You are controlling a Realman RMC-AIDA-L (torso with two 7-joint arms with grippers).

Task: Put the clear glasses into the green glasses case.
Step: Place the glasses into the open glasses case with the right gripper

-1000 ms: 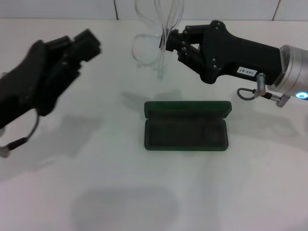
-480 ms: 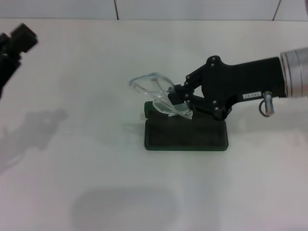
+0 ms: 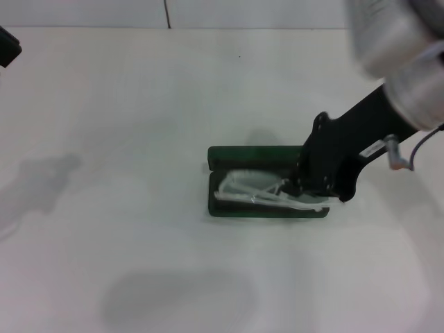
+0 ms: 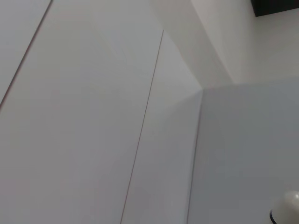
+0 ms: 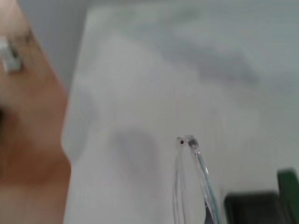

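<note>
1. A white worktop (image 3: pixel 139 104) spreads out before me, plain and matte across the whole head view.
2. Soft grey shadows lie on it: one patch near the front edge (image 3: pixel 177 298) and a fainter one out to my left (image 3: pixel 41 180).
3. Behind the worktop runs a pale wall (image 3: pixel 243 12) with a thin dark vertical seam (image 3: pixel 167 14) in it.
4. My left wrist view takes in mostly white wall panels (image 4: pixel 84 116), split by a fine dark line (image 4: pixel 145 126) and meeting at a corner.
5. At the edge of my right wrist view sits a blurred tan-brown surface (image 5: pixel 28 121); I cannot tell what it is.
</note>
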